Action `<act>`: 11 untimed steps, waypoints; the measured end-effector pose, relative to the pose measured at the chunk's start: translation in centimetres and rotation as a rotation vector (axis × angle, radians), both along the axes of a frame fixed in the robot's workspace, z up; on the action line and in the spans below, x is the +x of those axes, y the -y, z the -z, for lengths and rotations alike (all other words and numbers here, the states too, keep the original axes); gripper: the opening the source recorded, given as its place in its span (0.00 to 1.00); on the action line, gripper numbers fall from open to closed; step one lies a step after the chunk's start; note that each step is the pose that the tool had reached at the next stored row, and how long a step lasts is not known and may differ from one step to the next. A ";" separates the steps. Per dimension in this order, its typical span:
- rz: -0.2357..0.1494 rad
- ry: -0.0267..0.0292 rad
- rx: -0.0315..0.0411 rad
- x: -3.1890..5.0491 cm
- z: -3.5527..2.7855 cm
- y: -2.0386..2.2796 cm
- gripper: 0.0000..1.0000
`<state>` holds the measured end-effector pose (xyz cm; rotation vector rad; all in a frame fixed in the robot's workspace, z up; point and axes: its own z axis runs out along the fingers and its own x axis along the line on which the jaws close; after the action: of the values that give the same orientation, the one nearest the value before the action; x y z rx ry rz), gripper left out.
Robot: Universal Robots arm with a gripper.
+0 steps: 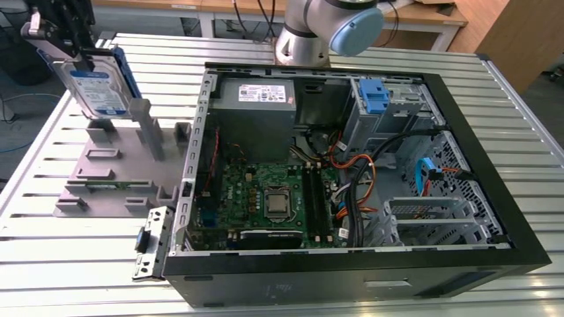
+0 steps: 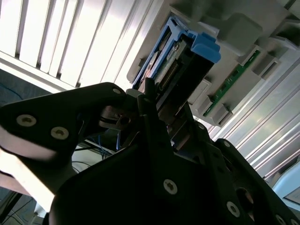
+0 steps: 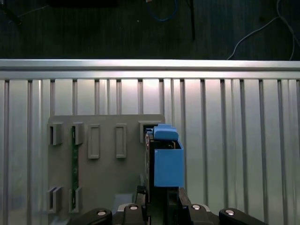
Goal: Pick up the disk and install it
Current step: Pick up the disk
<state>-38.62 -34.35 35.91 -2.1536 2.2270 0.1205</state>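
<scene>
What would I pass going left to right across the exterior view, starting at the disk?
The disk → grey power supply box → blue latch → metal drive cage → the case's black side wall.

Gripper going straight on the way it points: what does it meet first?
Likely the grey rack, right under the upright disk that the gripper holds; whether they touch is unclear.

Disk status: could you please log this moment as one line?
hand shut on disk | disk upright at grey holder | outside open computer case
</scene>
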 end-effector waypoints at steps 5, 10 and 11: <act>0.000 0.0000 0.0000 0.00 -1.86 0.00 0.35; 0.000 0.0001 0.0001 0.00 -3.76 0.00 0.35; 0.000 0.0001 0.0001 0.00 -4.15 0.00 0.35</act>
<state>-38.62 -34.35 40.05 -2.1535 2.2269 0.1205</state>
